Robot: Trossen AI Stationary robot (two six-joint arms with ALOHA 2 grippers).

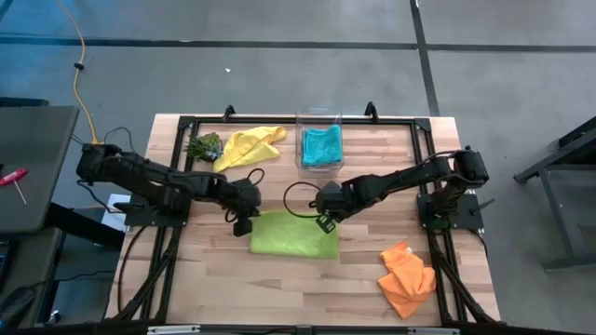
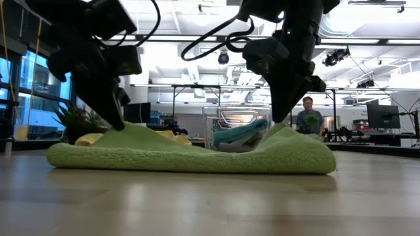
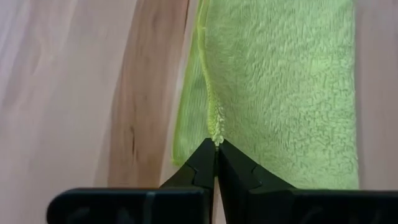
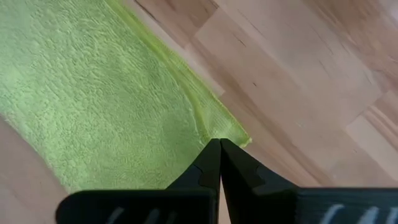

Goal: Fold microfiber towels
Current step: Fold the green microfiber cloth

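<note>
At table level you see both far corners of the lime green towel (image 2: pixel 197 156) lifted, pinched by the left gripper (image 1: pixel 244 223) and right gripper (image 1: pixel 327 221); from above it looks flat on the wooden table (image 1: pixel 233 279).

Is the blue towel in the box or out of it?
In. The teal towel lies inside the clear plastic box at the table's far edge.

— What do the arms look like?
— Both are dark, jointed, with black cables looping off them. The left gripper (image 3: pixel 216 163) and right gripper (image 4: pixel 219 163) each end in two black, wedge-shaped fingers.
</note>
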